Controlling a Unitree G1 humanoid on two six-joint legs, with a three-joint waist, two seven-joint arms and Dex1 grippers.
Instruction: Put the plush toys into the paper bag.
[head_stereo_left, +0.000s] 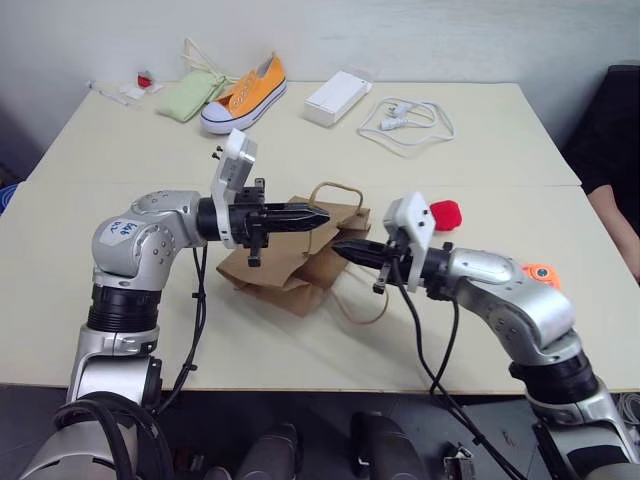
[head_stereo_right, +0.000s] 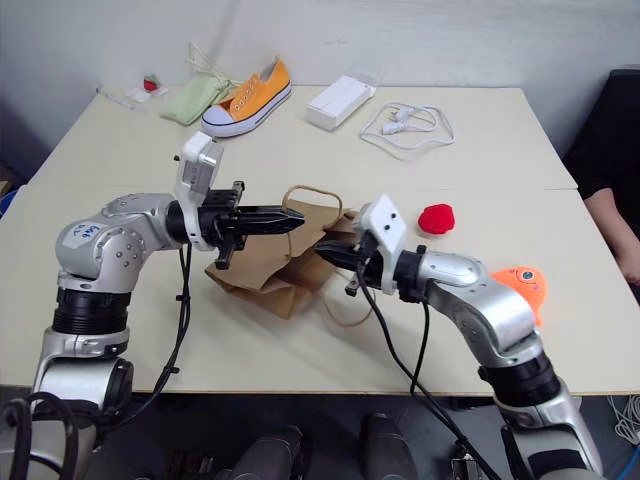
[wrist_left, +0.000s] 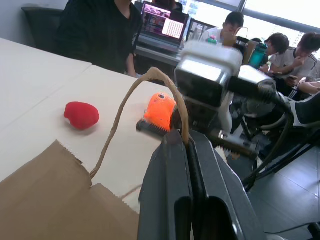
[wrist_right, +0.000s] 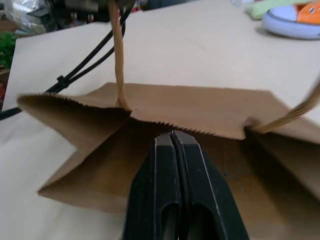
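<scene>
Pale beige tabletop (head_stereo_left: 78, 311) against a white wall, seam running across the middle. Brown paper bag (head_stereo_left: 285, 268) lies crumpled on its side near the front centre, mouth facing the right arm. Left claw (head_stereo_left: 318, 216) reaches in level from the left, fingers pressed together on one twisted loop handle (wrist_left: 131, 97) of the bag; left wrist view shows the paper cord caught between the two black fingers, handle lifted in an arc off the bag edge. Right claw (head_stereo_left: 340, 250) comes from the right, fingers together, tips at the bag mouth; right wrist view shows them closed right at the serrated top edge of the upper bag wall, whether paper is actually pinched between them I cannot tell. Second handle (head_stereo_left: 365, 312) droops loose on the tabletop just in front of the bag.

Small red plush toy (head_stereo_right: 436, 218) sits on the tabletop right of the bag, apart from it, beyond the right forearm. Orange fish plush toy (head_stereo_right: 521, 287) with a round eye lies further right, just beside the right elbow. Both toys outside the bag.

Far edge: orange sneaker (head_stereo_left: 246, 94) with white sole, pale green pouch (head_stereo_left: 187, 98) beside it, white box (head_stereo_left: 338, 97), coiled white cable (head_stereo_left: 407, 124). Person's arm (head_stereo_left: 612, 225) at the right edge; left wrist view shows seated people (wrist_left: 102, 30) in the background.
</scene>
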